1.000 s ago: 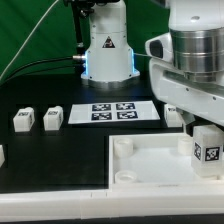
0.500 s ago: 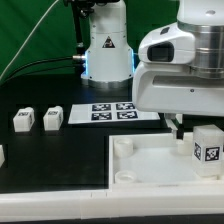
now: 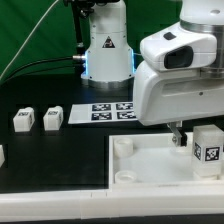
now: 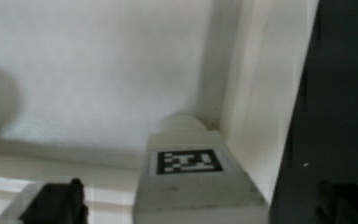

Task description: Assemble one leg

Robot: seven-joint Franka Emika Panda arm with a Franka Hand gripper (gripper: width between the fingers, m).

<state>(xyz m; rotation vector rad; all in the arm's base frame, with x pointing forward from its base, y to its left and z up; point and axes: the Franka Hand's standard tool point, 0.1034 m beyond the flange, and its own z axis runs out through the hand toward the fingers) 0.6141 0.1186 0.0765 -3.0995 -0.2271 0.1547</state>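
One leg point(image 3: 206, 147) stands in the tabletop point(image 3: 150, 170) corner; the open gripper point(image 4: 208, 205) has let go and lifted off.

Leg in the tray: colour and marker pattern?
White leg, black-and-white square marker; clearest in the exterior view.

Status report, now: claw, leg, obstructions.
Claw open, empty, above the leg. Leg standing upright on the white tray piece, ungripped. Nothing seen between claw and leg.

Marker board point(image 3: 110, 111): we see it flat, center frame.
Tray-shaped piece point(image 3: 150, 170): we see it white, lower right, with corner sockets.
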